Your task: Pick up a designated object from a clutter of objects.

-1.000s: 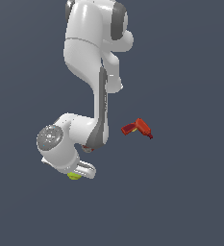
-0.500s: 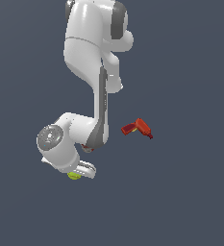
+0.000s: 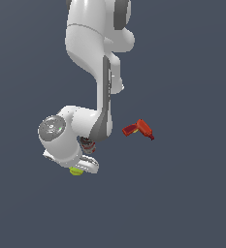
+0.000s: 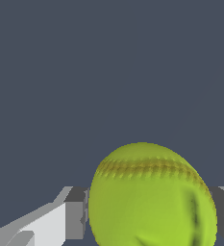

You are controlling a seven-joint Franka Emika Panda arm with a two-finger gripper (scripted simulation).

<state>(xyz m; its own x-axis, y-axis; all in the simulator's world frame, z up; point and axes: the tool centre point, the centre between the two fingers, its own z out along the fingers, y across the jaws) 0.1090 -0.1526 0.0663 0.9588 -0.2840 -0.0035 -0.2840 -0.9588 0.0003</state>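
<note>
The designated object, a yellow-green tennis ball (image 4: pixel 152 197) with a curved seam, sits low in the wrist view between two grey fingers (image 4: pixel 75 218), one against each side of it. My gripper (image 4: pixel 151 220) is shut on it. In the exterior view the ball (image 3: pixel 76 170) only peeks out below the white hand (image 3: pixel 85 163), which hides the fingers. Of the clutter of objects, a red drill-shaped tool (image 3: pixel 138 129) lies toward the exterior view's right, apart from the hand. A dark can (image 3: pixel 88 144) shows partly under the forearm.
The white arm (image 3: pixel 92 58) reaches down from the top of the exterior view and covers the ground beneath it. A flat dark grey floor (image 3: pixel 192 193) surrounds everything.
</note>
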